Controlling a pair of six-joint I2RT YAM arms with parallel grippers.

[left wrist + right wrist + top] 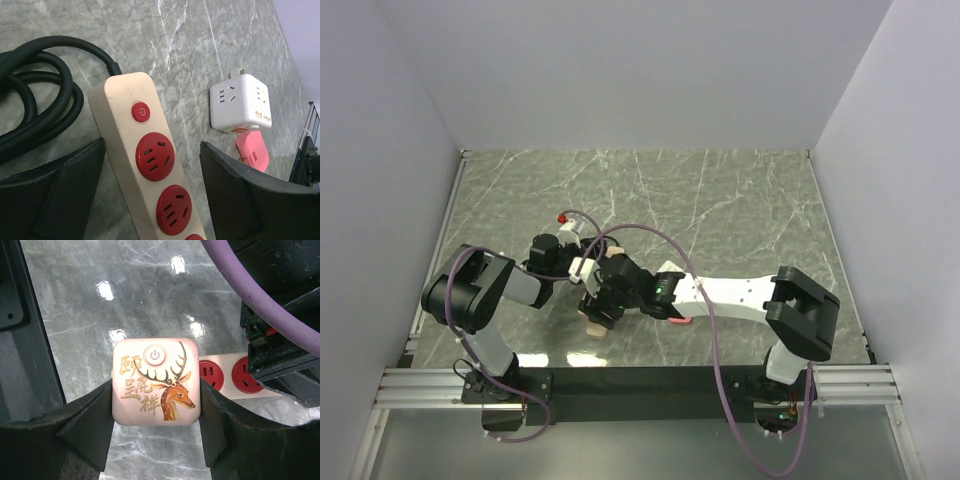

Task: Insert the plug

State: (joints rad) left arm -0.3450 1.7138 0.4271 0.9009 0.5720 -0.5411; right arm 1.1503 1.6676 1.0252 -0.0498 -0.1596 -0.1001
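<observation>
While the right gripper (156,395) clamps the plug (156,382) by its two side faces, the deer-printed front and round button of the plug face the wrist camera. Its prongs are hidden behind the body. The plug covers one end of the power strip (229,364); whether the prongs are seated cannot be told. Just beside the plug, two red sockets (212,375) show open slots.

The left gripper (152,145) has its jaws wide open and holds nothing. Its fingers (65,185) straddle the power strip level with the socket nearest the red switch (140,112). One finger is just beside the edge of the strip and the other stands apart from it. One further socket in this view also shows open slots.

A black cord (40,100) leaves the switch end and lies coiled on the table (720,200).

To the right of the power strip, a white adapter cube (240,107) lies on the table with its prongs exposed, and a pink piece (252,150) lies against it. In the overhead view the pink piece shows under the right forearm. Both grippers meet left of centre, in the near half of the table.
</observation>
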